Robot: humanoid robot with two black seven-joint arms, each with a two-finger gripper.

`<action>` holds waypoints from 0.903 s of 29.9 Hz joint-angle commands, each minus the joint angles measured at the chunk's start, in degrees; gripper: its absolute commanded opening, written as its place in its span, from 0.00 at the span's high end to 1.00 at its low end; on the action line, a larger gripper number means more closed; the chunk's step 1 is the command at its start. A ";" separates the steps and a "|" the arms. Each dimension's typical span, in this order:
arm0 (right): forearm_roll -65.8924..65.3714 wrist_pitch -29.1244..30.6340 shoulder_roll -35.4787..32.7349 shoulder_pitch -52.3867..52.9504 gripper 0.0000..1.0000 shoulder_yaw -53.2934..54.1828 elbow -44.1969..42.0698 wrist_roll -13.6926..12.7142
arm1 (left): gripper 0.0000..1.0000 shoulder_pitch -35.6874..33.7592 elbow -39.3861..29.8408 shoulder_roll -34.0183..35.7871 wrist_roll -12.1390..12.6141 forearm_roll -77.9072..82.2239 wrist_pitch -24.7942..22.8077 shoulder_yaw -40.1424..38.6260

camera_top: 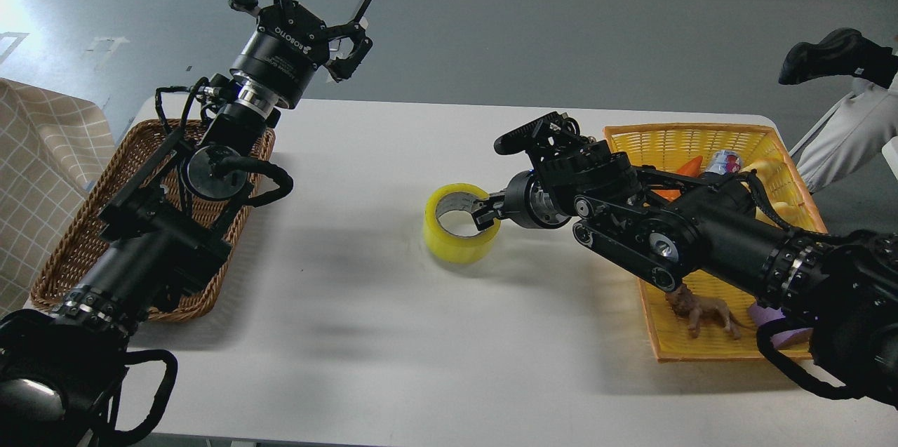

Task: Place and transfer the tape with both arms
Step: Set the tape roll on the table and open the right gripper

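Your left gripper (309,8) hangs with fingers spread and empty, above the far end of the brown wicker basket (77,236). Mid-table, the yellow translucent tape roll (456,240) sits with your right gripper (484,215) pinching its right wall, left of the yellow plastic basket (701,145).

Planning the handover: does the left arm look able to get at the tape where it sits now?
Probably yes. The left end effector is raised and open above the wicker basket, with bare white table between it and the tape. The right end effector grips only the tape's right wall.
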 commanded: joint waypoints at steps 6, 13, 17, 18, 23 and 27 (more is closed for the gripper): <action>-0.38 0.00 0.00 0.00 1.00 -0.79 -0.20 0.00 | 0.02 0.00 0.00 0.00 0.00 0.00 0.00 -0.01; -0.30 0.00 0.00 -0.26 0.87 -0.97 -0.20 0.00 | 0.02 0.09 0.00 0.00 0.00 -0.09 0.00 -0.01; -0.21 0.00 0.00 -0.35 0.59 -0.88 -0.20 0.08 | 0.02 0.09 0.00 0.00 0.00 -0.09 0.00 -0.01; -0.21 0.00 0.00 -0.44 0.56 -0.97 -0.20 0.09 | 0.02 0.09 0.00 0.00 0.00 -0.09 0.00 -0.01; 0.32 0.00 0.00 -0.26 0.40 -0.53 -0.20 0.00 | 0.02 0.09 0.00 -0.35 0.00 -0.09 0.00 0.08; 0.93 0.00 0.00 0.08 0.15 0.17 -0.03 0.09 | 0.02 0.18 0.08 -0.79 0.00 -0.09 0.00 0.08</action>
